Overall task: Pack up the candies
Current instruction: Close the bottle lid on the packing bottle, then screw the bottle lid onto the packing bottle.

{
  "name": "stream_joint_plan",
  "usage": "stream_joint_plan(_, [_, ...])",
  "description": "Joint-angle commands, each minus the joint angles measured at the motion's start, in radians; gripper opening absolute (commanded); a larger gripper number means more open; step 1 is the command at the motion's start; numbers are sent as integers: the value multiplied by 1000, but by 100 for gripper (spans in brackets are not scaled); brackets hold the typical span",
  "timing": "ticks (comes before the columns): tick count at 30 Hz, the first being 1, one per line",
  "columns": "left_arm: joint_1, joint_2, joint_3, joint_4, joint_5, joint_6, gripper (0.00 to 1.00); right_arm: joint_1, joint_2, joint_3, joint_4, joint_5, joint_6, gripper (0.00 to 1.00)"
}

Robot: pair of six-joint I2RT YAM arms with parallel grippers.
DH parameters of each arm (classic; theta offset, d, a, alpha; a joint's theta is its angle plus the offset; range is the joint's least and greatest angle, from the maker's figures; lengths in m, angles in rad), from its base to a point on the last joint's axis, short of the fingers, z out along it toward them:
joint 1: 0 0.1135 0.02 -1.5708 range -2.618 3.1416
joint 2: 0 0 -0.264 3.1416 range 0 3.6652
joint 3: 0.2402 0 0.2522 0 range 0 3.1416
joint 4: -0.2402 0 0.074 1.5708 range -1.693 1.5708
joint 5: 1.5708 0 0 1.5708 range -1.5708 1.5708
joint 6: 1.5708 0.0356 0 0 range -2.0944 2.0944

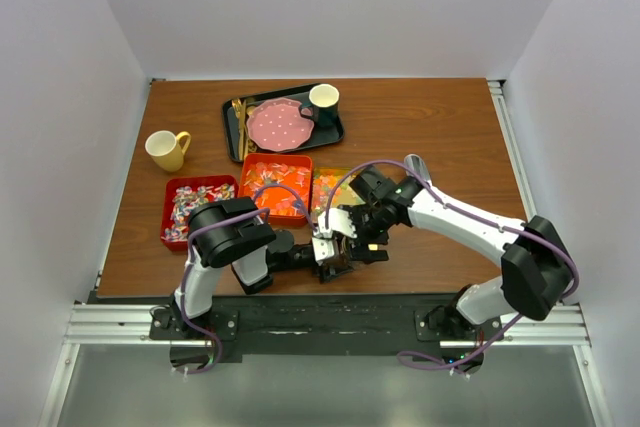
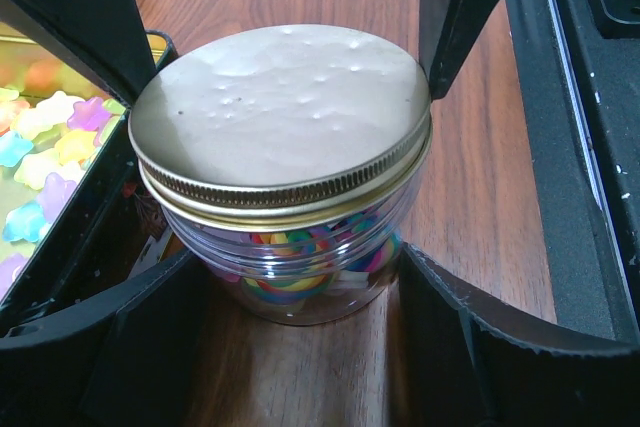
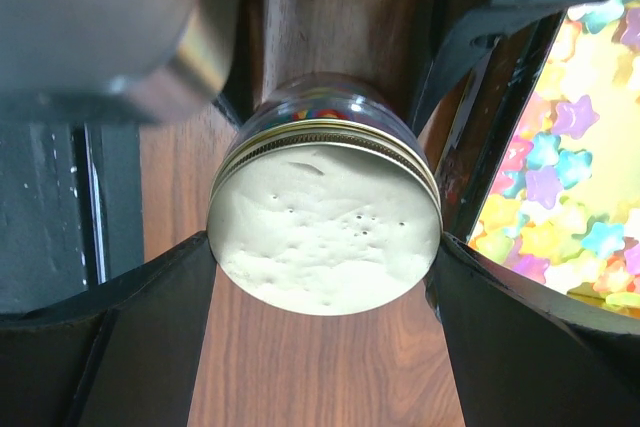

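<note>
left hand grasping jar on tabletop | right hand clenched on its lid | candies inside jar

Bright mixed candies fill the lidded clear jar, upright between the left pincer's fingers. Pastel star candies lie loose just behind it.

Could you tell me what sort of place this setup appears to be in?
Probably a robot test booth: plain white walls box in a wooden table, with arms bolted to a rail and staged trays of candies.
</note>
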Motion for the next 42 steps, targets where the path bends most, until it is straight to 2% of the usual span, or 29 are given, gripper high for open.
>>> stream_joint_plan(1, [-27, 100, -60, 300, 2, 100, 54, -6, 19, 2, -33, 31, 9, 79])
stream_joint_plan(7, [-27, 95, -63, 300, 3, 100, 54, -5, 17, 50, -35, 3, 77, 81])
stream_joint_plan(15, [-27, 94, -63, 298, 6, 105, 54, -5, 30, 84, -65, -44, 65, 84])
stream_joint_plan(16, [-27, 94, -63, 300, 8, 105, 54, -5, 25, 82, -70, -55, 73, 86])
stream_joint_plan(18, [-27, 95, -63, 297, 9, 106, 54, -5, 14, 81, -73, -69, 88, 99])
stream_joint_plan(26, [-28, 96, -63, 291, 15, 111, 54, -6, -9, 93, -84, -81, 128, 99])
stream_joint_plan(38, [-31, 99, -63, 286, 20, 119, 54, -34, -98, 76, -24, -18, 291, 98])
stream_joint_plan(41, [-33, 97, -63, 286, 20, 122, 54, -43, -114, 58, 8, -78, 286, 71])
stream_joint_plan(42, [-34, 96, -63, 286, 17, 122, 54, -44, -114, 48, 10, -99, 268, 50])
